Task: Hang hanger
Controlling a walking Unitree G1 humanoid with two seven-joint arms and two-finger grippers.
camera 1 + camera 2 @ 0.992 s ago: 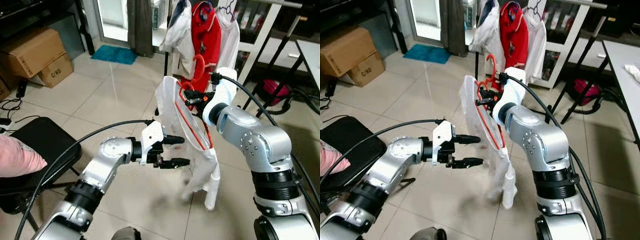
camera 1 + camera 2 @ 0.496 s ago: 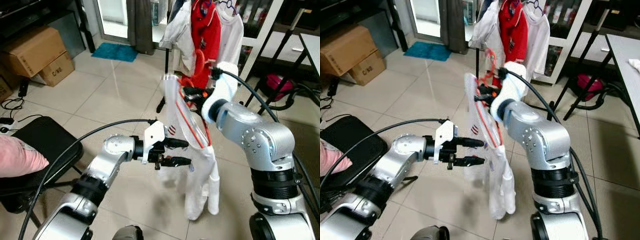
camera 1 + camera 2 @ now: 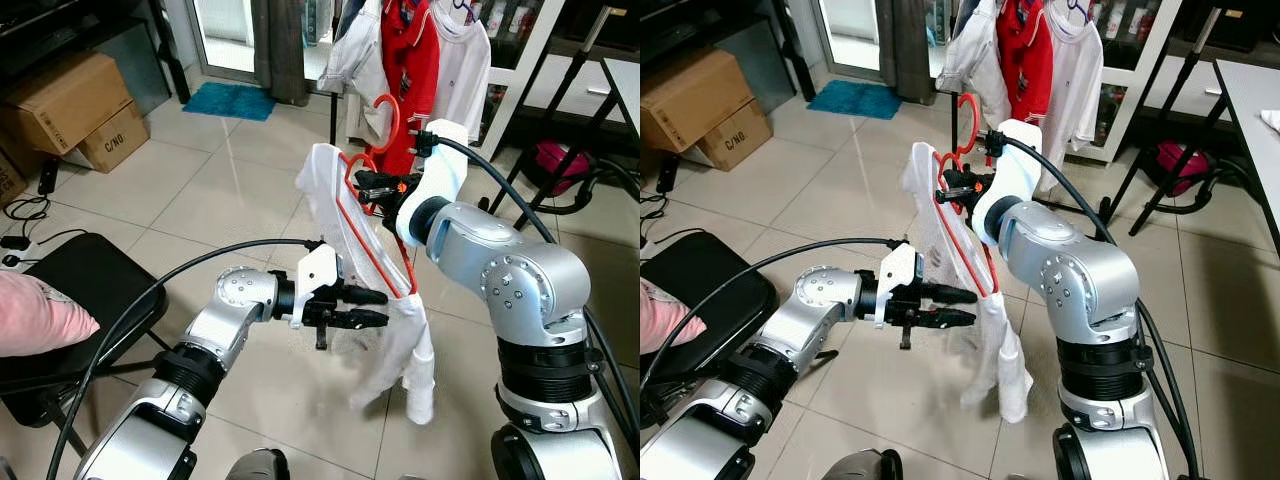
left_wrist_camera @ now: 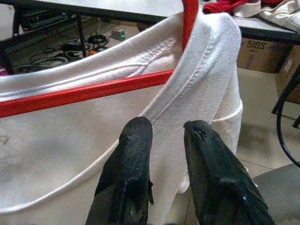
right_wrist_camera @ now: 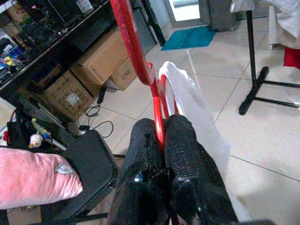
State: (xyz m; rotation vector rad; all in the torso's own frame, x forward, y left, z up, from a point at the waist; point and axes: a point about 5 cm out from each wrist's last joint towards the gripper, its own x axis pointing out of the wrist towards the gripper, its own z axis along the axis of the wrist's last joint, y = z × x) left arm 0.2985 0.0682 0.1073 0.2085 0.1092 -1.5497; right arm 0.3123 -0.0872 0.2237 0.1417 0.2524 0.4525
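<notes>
A red hanger (image 3: 372, 243) carries a white shirt (image 3: 392, 325) that droops toward the floor. My right gripper (image 3: 366, 186) is shut on the hanger's neck, just under its hook (image 3: 389, 108); in the right wrist view the fingers (image 5: 183, 140) clamp the red wire. My left gripper (image 3: 376, 307) is stretched out low against the shirt's side, open by a narrow gap with nothing in it. In the left wrist view its fingertips (image 4: 140, 133) sit just before the shirt's collar and the hanger's red bar (image 4: 84, 93). Behind stands a clothes rack with a red shirt (image 3: 412, 65) and white shirts.
A black chair (image 3: 85, 285) with a pink cushion (image 3: 40, 322) stands at the left. Cardboard boxes (image 3: 75, 105) and a blue mat (image 3: 232, 102) lie at the back left. Black frame legs and a red bag (image 3: 555, 165) are at the right. Tiled floor lies below.
My left gripper has reached further toward the shirt and its fingers have narrowed. The right gripper has kept the hanger, which has swung and now sits a little further left.
</notes>
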